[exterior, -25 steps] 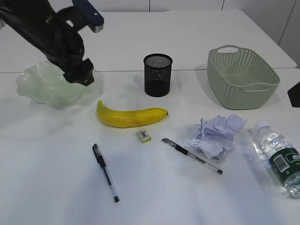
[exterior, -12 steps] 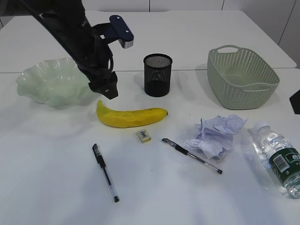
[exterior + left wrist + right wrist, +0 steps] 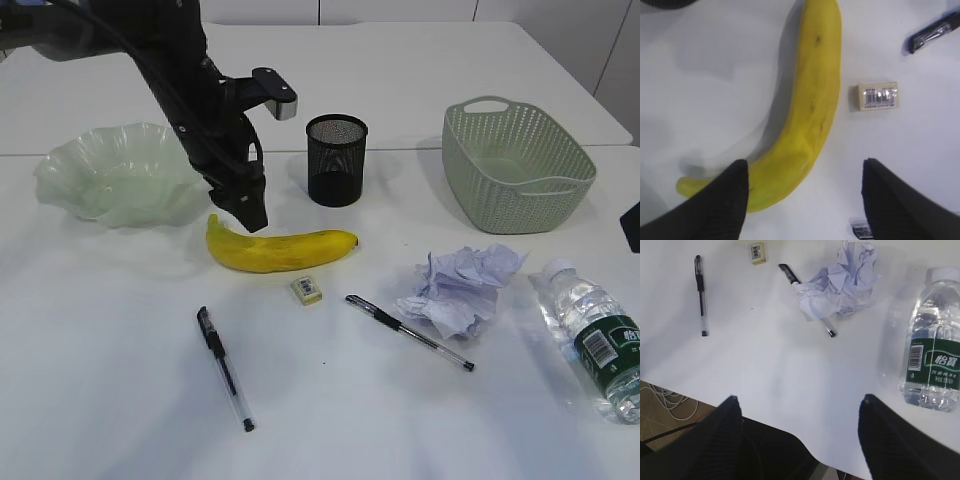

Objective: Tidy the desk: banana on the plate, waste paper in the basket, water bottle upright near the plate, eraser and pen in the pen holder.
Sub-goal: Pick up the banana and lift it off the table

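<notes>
Plate point(image 3: 105, 185), pen holder point(image 3: 336, 160) and basket point(image 3: 517, 165) are seen unfilled. Banana point(image 3: 280, 249) lies on white surface point(image 3: 120, 400), at 6 o'clock of pen holder. Left end effector point(image 3: 802, 197) is spread over banana; right end effector point(image 3: 797, 432) is spread.

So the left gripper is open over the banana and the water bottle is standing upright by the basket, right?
Not quite. The left gripper is open over the banana, but the water bottle lies on its side in front of the basket, as the exterior view shows.
</notes>
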Controlling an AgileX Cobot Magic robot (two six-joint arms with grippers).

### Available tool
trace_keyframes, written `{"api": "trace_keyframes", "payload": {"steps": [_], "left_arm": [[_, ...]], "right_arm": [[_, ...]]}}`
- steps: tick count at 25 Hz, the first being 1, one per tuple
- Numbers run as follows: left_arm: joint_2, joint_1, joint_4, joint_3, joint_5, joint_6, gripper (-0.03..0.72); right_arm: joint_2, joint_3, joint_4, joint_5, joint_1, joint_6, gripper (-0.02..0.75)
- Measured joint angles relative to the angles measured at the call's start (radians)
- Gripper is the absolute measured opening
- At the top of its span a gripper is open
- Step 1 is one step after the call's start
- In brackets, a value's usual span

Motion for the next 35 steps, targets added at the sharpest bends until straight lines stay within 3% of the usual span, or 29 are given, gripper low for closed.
{"api": "trace_keyframes", "payload": {"steps": [24, 31, 35], "left_arm": [[0.133, 0.014, 0.002, -0.006, -0.08, 0.085, 0.465], [0.164, 0.014, -0.002, -0.008, -0.08, 0.087, 0.415], [0.164, 0.014, -0.004, -0.03, -0.067, 0.087, 0.323]], "right_arm": [[0.0, -0.002, 0.0, 0.003, 0.0, 0.0, 0.536], [0.0, -0.002, 0.0, 0.005, 0.0, 0.0, 0.536], [0.0, -0.002, 0.0, 0.005, 0.0, 0.0, 0.536]]}}
